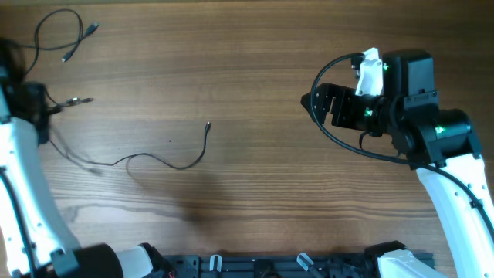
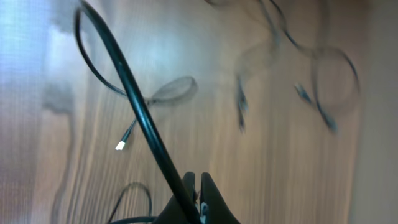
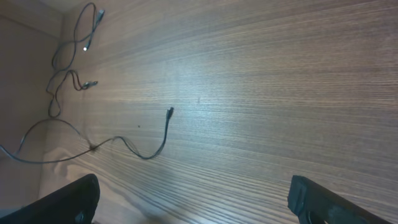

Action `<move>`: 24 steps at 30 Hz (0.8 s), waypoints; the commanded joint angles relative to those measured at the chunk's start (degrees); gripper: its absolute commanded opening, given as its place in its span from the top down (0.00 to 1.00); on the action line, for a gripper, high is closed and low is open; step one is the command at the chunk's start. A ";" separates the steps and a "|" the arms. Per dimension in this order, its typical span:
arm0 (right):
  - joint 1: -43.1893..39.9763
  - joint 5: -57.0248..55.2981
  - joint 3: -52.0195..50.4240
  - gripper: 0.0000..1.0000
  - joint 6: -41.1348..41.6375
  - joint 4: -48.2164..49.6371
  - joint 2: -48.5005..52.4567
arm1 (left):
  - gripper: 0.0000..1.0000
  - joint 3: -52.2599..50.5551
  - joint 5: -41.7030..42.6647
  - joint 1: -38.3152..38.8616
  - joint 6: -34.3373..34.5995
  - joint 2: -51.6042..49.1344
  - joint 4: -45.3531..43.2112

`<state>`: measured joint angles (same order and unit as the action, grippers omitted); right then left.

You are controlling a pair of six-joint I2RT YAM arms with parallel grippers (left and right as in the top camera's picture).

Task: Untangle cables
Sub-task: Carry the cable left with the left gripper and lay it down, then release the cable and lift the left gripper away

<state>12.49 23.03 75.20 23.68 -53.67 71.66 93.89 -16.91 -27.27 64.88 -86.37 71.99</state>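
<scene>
**Holdings: cables on the surface, fingers above it**

1. Brown wood-grain surface (image 1: 270, 46). Carries the cables below.
2. Thin black cables with small silvery plug ends (image 1: 116, 161), three counted, all on the left half of the surface.
 - Looped cable (image 1: 80, 29): far left corner, lying in an open curl with one plug end pointing right, the other back towards the near left.
 - Short cable (image 1: 77, 100): at the left edge, just beside the left arm, plug end pointing right.
 - Long cable (image 1: 162, 162): runs in a shallow wave from the left edge towards the middle of the surface, with its free plug end turned up towards the far edge.
3. Left fingers (image 2: 208, 199): pressed together at the left edge. A black cord (image 2: 140, 112) runs straight into their tips and looks pinched there (which listed cable it belongs to cannot be told).
4. Right fingers (image 3: 323, 202): spread wide, holding nothing, above the bare right half of the surface, well apart from every cable.
</scene>
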 commanded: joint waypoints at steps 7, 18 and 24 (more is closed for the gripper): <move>-0.02 -0.81 0.85 0.00 -1.22 0.00 -0.50 | 0.96 0.72 1.18 -21.86 12.96 -8.59 -1.79; -0.02 -0.79 0.85 0.01 -1.01 0.46 3.10 | 0.96 0.72 -1.16 -31.52 -23.71 -25.16 -30.45; -0.02 -0.79 0.85 0.01 -1.03 0.52 5.77 | 0.96 0.72 -0.57 -31.76 -33.51 -29.86 -36.85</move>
<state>12.49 23.00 75.20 23.68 -53.34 75.96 93.91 -16.67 -58.57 39.99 -113.49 36.49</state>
